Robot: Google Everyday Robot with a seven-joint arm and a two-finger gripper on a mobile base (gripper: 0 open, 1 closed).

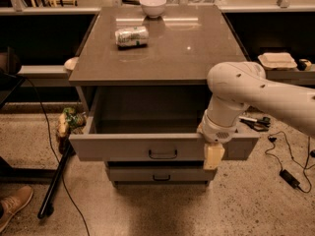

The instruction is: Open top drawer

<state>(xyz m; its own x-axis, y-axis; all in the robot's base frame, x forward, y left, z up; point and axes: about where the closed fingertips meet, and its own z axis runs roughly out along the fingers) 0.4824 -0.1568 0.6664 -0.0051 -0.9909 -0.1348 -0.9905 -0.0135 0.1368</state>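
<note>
The top drawer [123,146] is pulled well out from under the grey counter, showing a deep grey interior. Its small dark pull handle [163,154] sits centred on the front. My white arm comes in from the right and bends down over the drawer's right end. My gripper [213,157] straddles the top edge of the drawer front, right of the handle and apart from it; only one cream finger [213,156] shows. The narrower middle drawer [160,175] below is shut.
A crushed can [131,36] and a white bowl [153,5] sit on the counter top [197,48]. A black pole [56,181] and cables lie on the floor left. A shoe [12,205] is at bottom left. Cables and a charger [288,177] lie right.
</note>
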